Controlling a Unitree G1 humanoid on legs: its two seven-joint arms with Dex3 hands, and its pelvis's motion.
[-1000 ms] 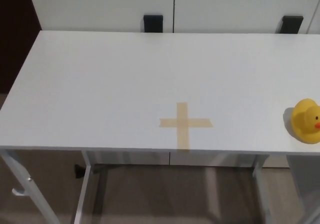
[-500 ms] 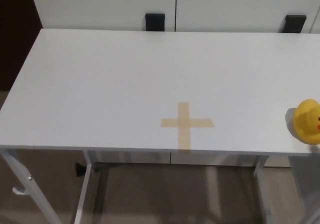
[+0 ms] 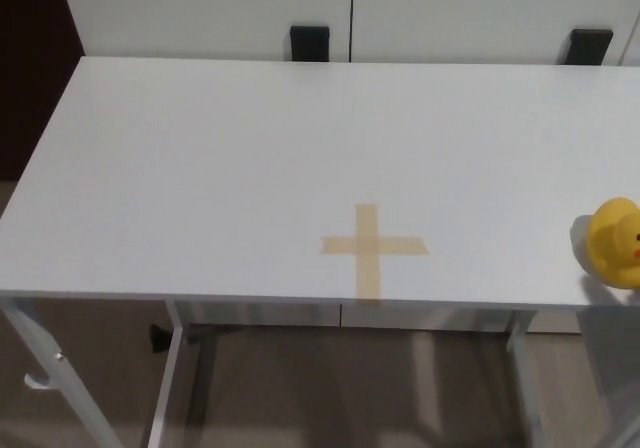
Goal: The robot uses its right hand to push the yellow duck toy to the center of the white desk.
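1. Here, the white desk (image 3: pixel 220 158) fills most of the head view, its long front edge running across the lower part of the picture.
2. The yellow duck toy (image 3: pixel 616 241) sits on the desk at the far right, close to the front edge and partly cut off by the picture's right border; a bit of its orange beak shows at that border.
3. A cross of tan tape (image 3: pixel 373 247) lies flat on the desk top near the front edge, a little right of the picture's middle, and the duck stands well apart from it, to its right.
4. Neither of the robot's hands shows, so whether their fingers are apart or together cannot be told.
5. Behind the desk stands a pale wall or cabinet front with a vertical seam, and two black brackets (image 3: pixel 309 42) sit at the desk's rear edge, one near the middle and one at the far right.
6. Below the top, white metal legs (image 3: pixel 168 388) and a brown floor are visible.
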